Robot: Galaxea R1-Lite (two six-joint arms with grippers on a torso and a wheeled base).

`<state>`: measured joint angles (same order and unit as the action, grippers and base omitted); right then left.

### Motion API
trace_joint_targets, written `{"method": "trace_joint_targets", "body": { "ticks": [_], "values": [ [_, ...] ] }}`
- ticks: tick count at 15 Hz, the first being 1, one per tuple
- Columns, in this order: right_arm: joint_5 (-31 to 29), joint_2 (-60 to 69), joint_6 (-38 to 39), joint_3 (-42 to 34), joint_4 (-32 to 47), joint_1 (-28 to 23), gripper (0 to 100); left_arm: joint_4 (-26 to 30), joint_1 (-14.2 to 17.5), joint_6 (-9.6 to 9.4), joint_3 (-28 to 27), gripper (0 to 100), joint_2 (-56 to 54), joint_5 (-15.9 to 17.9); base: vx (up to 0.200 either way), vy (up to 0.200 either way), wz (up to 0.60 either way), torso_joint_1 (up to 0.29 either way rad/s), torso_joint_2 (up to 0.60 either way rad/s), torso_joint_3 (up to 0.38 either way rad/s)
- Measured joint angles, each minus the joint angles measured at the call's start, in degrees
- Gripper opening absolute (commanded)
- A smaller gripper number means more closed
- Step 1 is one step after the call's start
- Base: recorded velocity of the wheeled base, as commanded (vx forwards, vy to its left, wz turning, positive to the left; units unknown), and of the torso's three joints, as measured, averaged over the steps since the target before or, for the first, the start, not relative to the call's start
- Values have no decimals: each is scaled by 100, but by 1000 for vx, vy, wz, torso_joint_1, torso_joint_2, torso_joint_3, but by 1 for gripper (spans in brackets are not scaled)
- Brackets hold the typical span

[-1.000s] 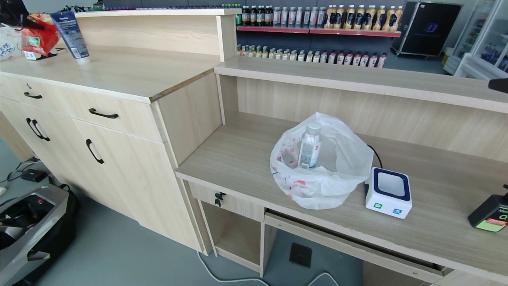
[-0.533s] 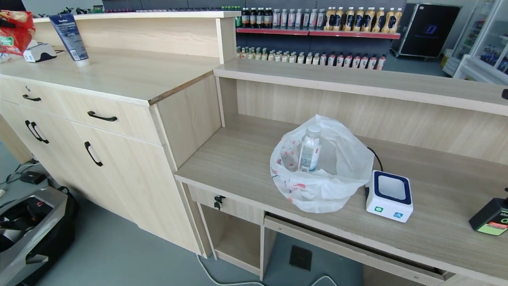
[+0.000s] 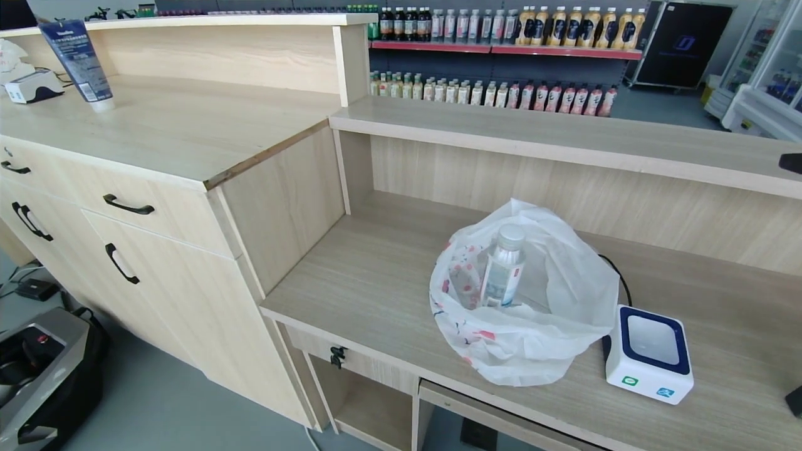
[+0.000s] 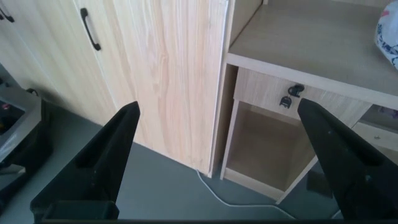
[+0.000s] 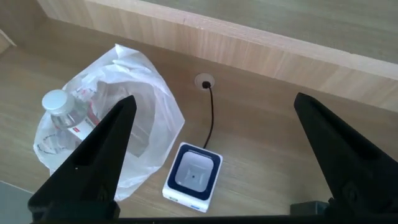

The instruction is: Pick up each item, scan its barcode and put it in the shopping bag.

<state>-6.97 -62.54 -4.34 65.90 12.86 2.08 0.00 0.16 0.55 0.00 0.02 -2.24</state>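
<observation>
The left gripper (image 4: 217,107) is hanging low over the grey floor, in front of the cabinet side and the small drawer lock (image 4: 290,98). Its two fingers are spreading wide with nothing between them. The right gripper (image 5: 214,99) is hovering above the lower counter (image 3: 376,282), pointing forward and slightly down. Its jaws are also gaping and holding nothing.

On that counter, one white scanner (image 3: 648,354) is sitting with its window facing up, at 4 o'clock from the shopping bag (image 3: 532,351) and just beside it. One black cable (image 5: 211,118) is running from the scanner to a hole at the back wall. The single bag is slumping open with its mouth up. One clear bottle (image 3: 503,275) is standing inside it, cap up. Its long axis is running close to vertical and leaning slightly toward 1 o'clock.

Far off at 10 o'clock from the bag, on the upper counter (image 3: 175,125), one blue tube (image 3: 76,59) is standing on its cap. Its flat end is tipping toward 11 o'clock. A small white device (image 3: 31,86) is lying just beside the tube. Rows of bottles are lining two shelves (image 3: 501,50) at 12 o'clock.
</observation>
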Motion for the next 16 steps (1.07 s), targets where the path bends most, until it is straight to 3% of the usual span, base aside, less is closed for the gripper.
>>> {"method": "trace_joint_targets", "body": {
  "ticks": [3, 6, 10, 16],
  "values": [
    [-5, 33, -1, -105, 7, 2, 100, 0, 0, 148, 0, 100, 0, -7, -200, 0, 0, 2, 4, 1],
    [-16, 83, -78, -166, -2, -2, 100, -5, -5, 152, 0, 100, 0, -11, -200, 0, 0, -9, 2, 6],
    [-140, 77, -222, -160, -20, -40, 100, -5, -2, 117, 0, 100, 0, -5, -200, 0, -600, 5, 7, 4],
    [-228, -304, -480, -129, -1097, -410, 100, -2, -5, 101, 0, 100, 0, -5, 0, 0, -500, 24, -49, -30]
  ]
}}
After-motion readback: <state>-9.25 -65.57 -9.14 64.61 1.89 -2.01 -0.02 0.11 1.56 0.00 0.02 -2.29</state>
